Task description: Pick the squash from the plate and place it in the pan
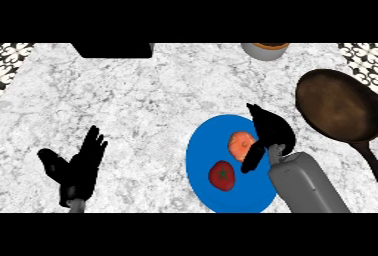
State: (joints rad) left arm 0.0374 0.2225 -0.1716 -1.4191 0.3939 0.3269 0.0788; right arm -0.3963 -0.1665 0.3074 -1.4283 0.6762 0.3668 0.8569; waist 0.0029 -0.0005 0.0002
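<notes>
White-and-grey speckled stone forms the counter (148, 100), its mottled surface filling most of the head view, with patterned black-and-white tile seen at the upper corners. A round, flat blue plate (203, 175) lies at the lower middle right. Two items rest on it: the squash (240, 145), a rounded orange-pink lump with faint ribs, on the plate's upper right part, and a smooth red tomato (222, 176) with a dark green star-shaped stem, just below and to the left of the squash, slightly apart from it. The right hand (272, 131) is seen over the plate's right edge, at the end of a matte grey, blocky forearm. Its black fingers are extended up and to the left beside the squash, and the thumb (251, 159) is angled down along the squash's lower right side; whether the squash is actually touched cannot be told, and it is not enclosed. A round dark brown pan (336, 107) with a worn, dull interior sits to the right of the plate, its slim handle running toward the lower right. The left hand (77, 167) is shown at the lower left, resting with fingers straight and pointing up, thumb spread aside, holding nothing. A black rectangular object (112, 50) and a grey cylindrical container (264, 50) are cut off at the top edge.
</notes>
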